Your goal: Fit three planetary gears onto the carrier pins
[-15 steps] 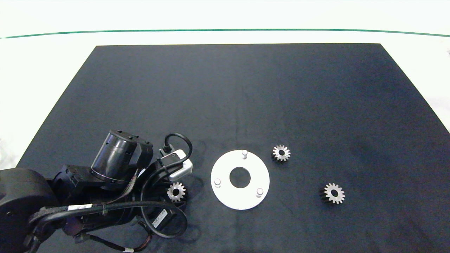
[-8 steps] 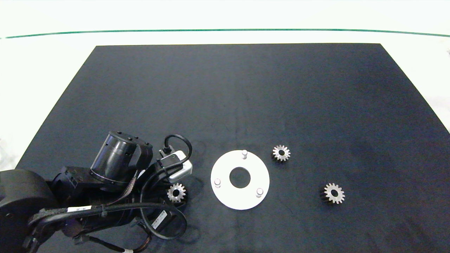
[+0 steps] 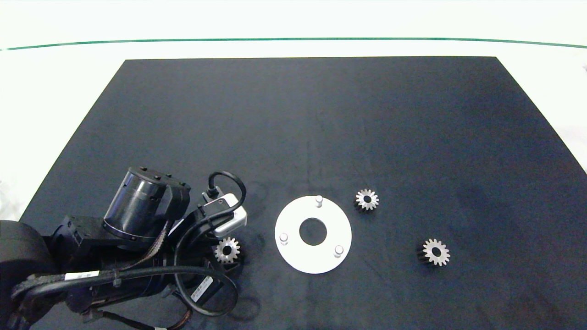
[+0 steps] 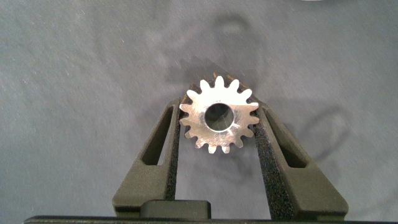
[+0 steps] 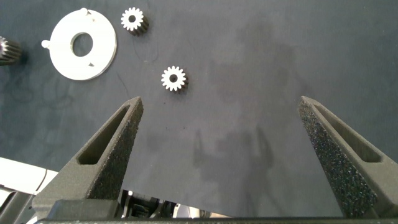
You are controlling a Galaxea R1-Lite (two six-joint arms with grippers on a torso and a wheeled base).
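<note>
My left gripper (image 4: 217, 113) is shut on one planetary gear (image 4: 219, 115), a small silver toothed wheel pinched between the foam pads and held just above the mat. From above, this gear (image 3: 226, 250) is left of the white disc (image 3: 293, 257). The three carrier pins (image 3: 318, 200), (image 3: 284, 237), (image 3: 339, 250) stand bare on the disc. Two more planetary gears lie flat on the mat right of the disc, one near (image 3: 367, 199) and one farther out (image 3: 436, 252). My right gripper (image 5: 221, 104) is open, high above the mat, with nothing between its fingers.
A black mat (image 3: 312, 128) covers the white table, with the left arm (image 3: 133, 215) over its front left corner. The right wrist view shows the disc (image 5: 67, 61) and the two loose gears (image 5: 133, 20), (image 5: 173, 78) from afar.
The left arm has closed its gripper on the gear. The disc and the other two gears have not moved.
</note>
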